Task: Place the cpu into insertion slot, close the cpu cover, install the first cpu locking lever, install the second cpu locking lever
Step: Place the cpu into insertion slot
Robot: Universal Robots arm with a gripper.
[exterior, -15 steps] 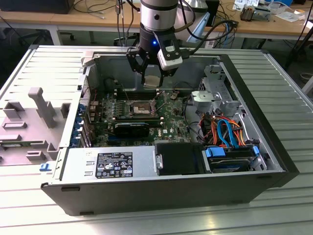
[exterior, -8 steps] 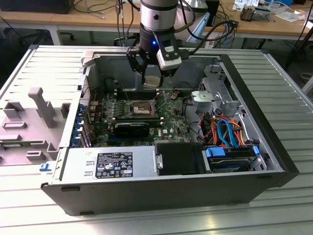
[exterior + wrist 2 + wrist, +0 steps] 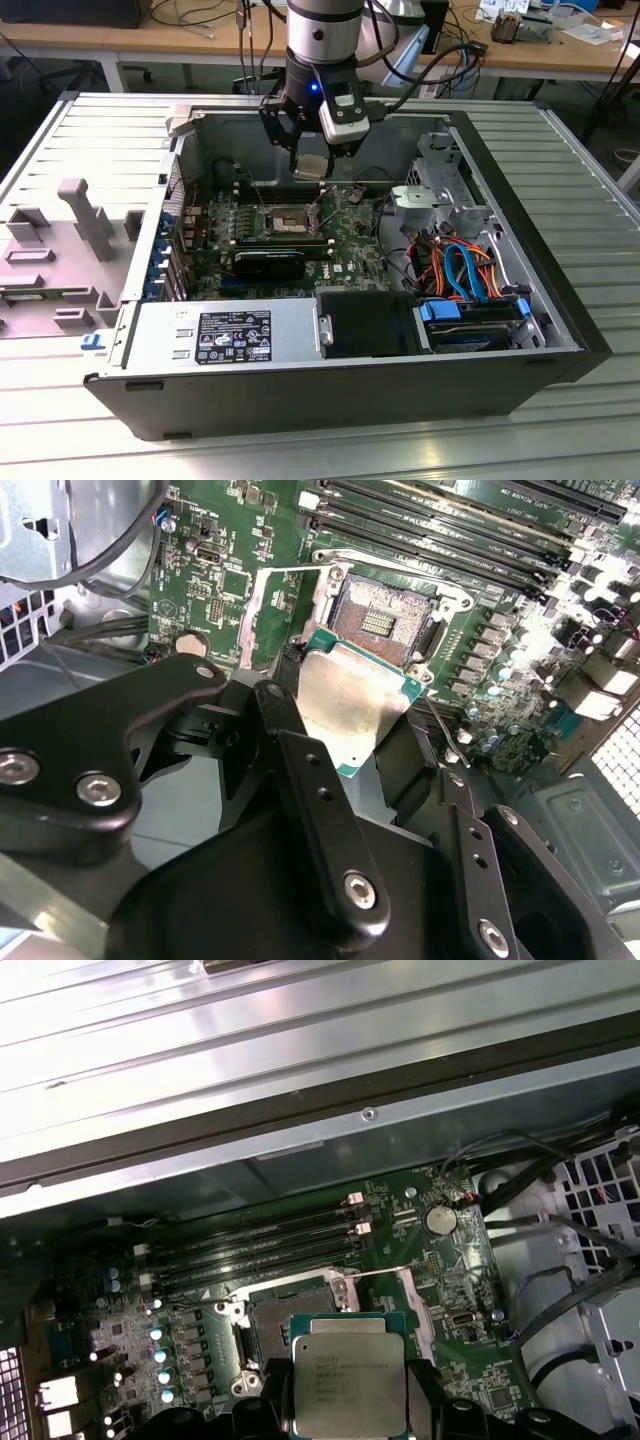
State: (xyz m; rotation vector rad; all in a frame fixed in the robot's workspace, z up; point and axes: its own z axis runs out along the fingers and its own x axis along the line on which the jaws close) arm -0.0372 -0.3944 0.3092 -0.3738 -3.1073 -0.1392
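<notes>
Hanging over the open computer case [image 3: 300,400], the gripper [image 3: 312,158] is clenched on the cpu [image 3: 312,167] — a finger on each side of it. The cpu is up in the air, just above the green board [image 3: 352,238] and not touching it. In the second wrist view the insertion slot [image 3: 385,620] lies bare below the cpu [image 3: 350,705] — and the cpu cover [image 3: 250,620] stands flipped up beside the slot.
</notes>
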